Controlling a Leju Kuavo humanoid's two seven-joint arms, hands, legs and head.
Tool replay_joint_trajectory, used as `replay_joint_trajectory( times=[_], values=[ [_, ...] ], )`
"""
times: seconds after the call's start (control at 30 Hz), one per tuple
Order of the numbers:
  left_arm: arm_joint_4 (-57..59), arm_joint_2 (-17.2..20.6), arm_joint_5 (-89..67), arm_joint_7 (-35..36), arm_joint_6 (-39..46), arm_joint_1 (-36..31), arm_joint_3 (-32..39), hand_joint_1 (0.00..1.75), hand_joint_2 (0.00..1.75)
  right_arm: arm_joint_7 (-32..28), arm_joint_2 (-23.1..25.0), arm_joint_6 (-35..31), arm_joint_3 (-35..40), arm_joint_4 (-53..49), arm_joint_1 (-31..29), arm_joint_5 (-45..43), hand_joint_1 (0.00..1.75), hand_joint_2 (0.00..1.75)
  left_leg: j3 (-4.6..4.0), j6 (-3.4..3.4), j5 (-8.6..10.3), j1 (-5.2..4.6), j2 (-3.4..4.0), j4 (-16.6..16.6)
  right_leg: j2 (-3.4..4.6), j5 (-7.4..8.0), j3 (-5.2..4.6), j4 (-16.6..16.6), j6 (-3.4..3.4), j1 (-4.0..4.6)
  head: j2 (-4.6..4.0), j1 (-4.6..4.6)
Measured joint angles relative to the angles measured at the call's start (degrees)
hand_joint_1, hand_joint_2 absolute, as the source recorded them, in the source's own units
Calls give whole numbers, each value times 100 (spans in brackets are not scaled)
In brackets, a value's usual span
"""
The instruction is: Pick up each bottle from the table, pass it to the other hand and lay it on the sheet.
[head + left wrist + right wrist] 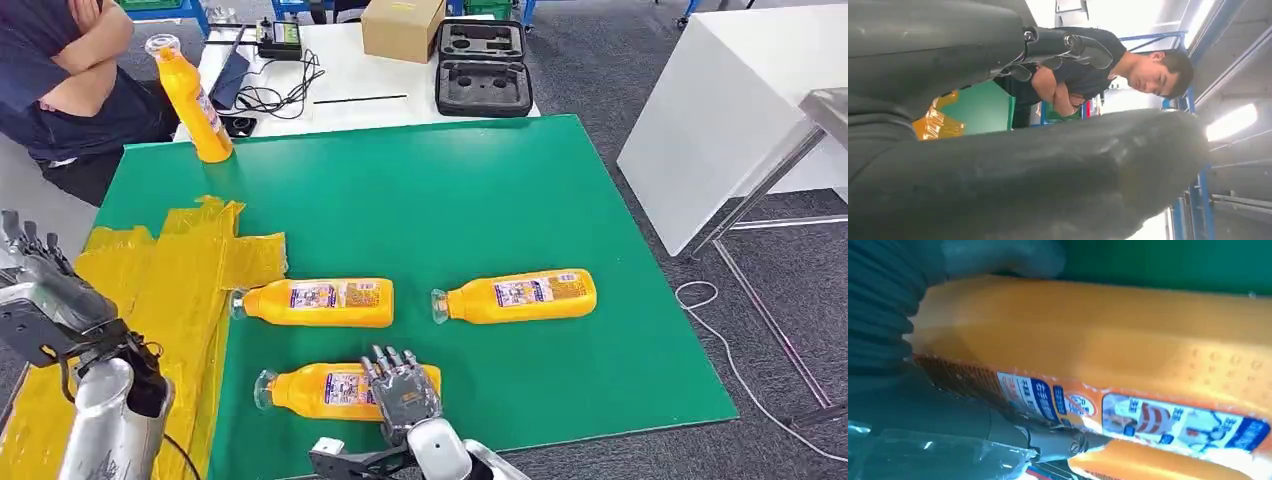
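While the right hand (404, 388) settles its fingers over the nearest bottle (330, 387), grip not yet confirmed: pick-up step, item 1 of 4.

Bottle lies flat near the green table (480, 200) front edge, just beside the yellow sheet (160, 290). Advise closing around mid-body at the label and lifting straight up before the transfer. Left hand (40, 290) hovers released over the sheet. Two more lying bottles (318, 302) (520, 296) sit farther back; an upright one (192, 100) at the far corner. Open room lies behind them.
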Motion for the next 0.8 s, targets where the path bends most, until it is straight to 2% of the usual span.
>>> replay_joint_trajectory(
  times=[0.03, 0.63, 0.67, 0.8],
  values=[
    [0, 0, 7, 0, -2, 4, 22, 0, 0, 0, -13, 0, -17, 11, 1, 0, 175, 175, 3, 0, 0, 0, -1, 0, -1, -6, -40, 0, -3, 1, 0, 2],
    [-2, -2, 22, 0, -83, -6, 72, 0, 0, -103, 39, -6, -146, 205, -45, -66, 175, 175, 8, 0, -2, 0, -8, -1, -3, -9, -31, -1, 0, 0, 0, 2],
    [-2, -2, 37, 4, -116, -6, 72, 0, 175, -116, 46, -20, -175, 212, -45, -123, 175, 175, 11, 0, -2, 0, -8, -1, -3, -9, -30, -1, 0, 0, 0, 0],
    [-2, -2, 268, 358, -467, 15, 70, 0, 175, -349, 72, -308, -476, 206, 3, -763, 175, 175, 14, 0, -2, 0, -8, -1, -3, -8, -25, -1, 1, 0, 0, 2]
  ],
)
